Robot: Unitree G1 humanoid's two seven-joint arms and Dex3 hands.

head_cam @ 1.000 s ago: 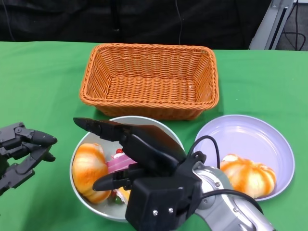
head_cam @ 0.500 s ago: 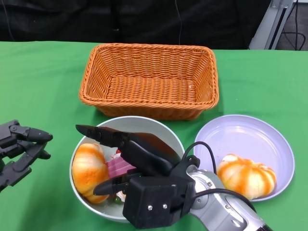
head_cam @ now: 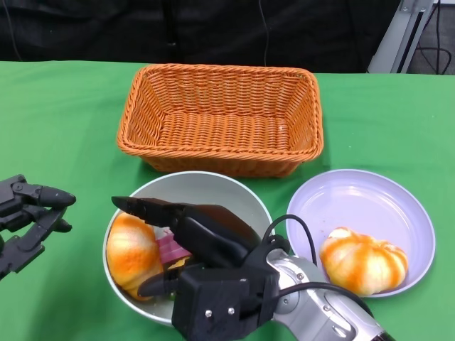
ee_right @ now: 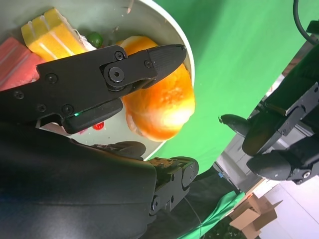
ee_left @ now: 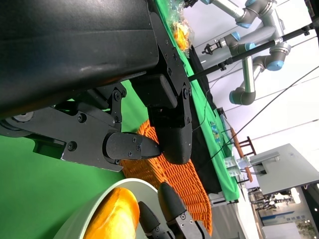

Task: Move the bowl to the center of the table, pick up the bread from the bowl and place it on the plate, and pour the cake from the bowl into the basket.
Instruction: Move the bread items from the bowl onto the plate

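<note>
Reaching into the bowl (head_cam: 213,186), right hand (head_cam: 186,238) straddles bread (head_cam: 130,253).

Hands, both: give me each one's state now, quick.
Left hand: shut, holding nothing, beside the grey bowl.
Right hand: open around the orange bread roll, not yet gripping.

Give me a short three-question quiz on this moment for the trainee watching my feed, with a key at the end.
1. True or false: the basket already holds the cake.
2. Where is the right hand? A) over the bowl, fingers either side of the bread in the bowl; B) over the plate; C) inside the basket.
3. Fill in: the left hand is ____ and holds nothing.

Key:
1. False; the basket is empty and the cake sits in the bowl.
2. A
3. shut; it hovers left of the bowl. One bread lies on the plate.
</note>
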